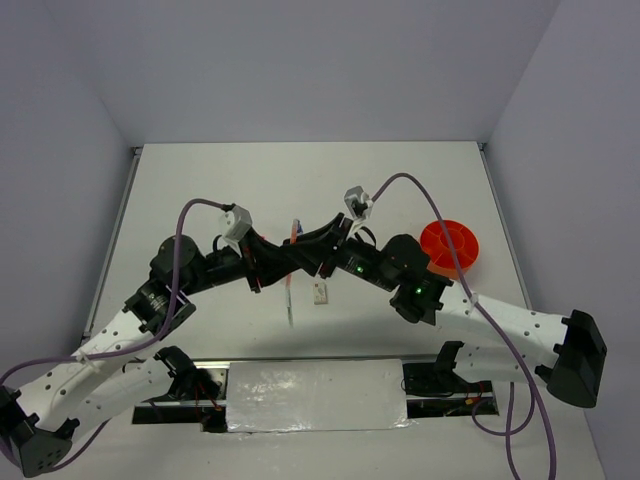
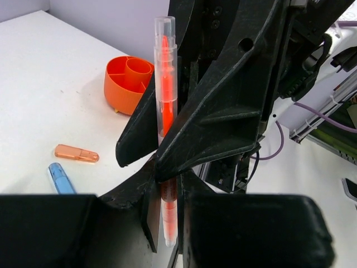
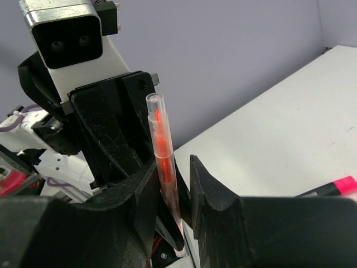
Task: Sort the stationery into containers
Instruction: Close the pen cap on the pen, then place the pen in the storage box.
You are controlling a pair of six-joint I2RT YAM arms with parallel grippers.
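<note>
A thin orange pen in a clear barrel point(image 2: 166, 84) stands upright between both grippers above the table's middle point(image 1: 295, 232). My left gripper point(image 2: 167, 187) is shut on its lower part. My right gripper point(image 3: 181, 178) faces the left one and straddles the same pen point(image 3: 160, 145). The pen leans on one finger, with a gap to the other. The orange divided bowl point(image 1: 450, 247) sits at the right, also in the left wrist view point(image 2: 125, 81). A peach marker point(image 2: 77, 153) and a blue marker point(image 2: 60, 178) lie on the table. A pink-capped highlighter point(image 3: 329, 187) lies in the right wrist view.
A thin silver pen point(image 1: 288, 303) and a white eraser-like block point(image 1: 320, 293) lie on the table just in front of the crossed grippers. The arms' cables loop above them. Walls enclose the table on three sides.
</note>
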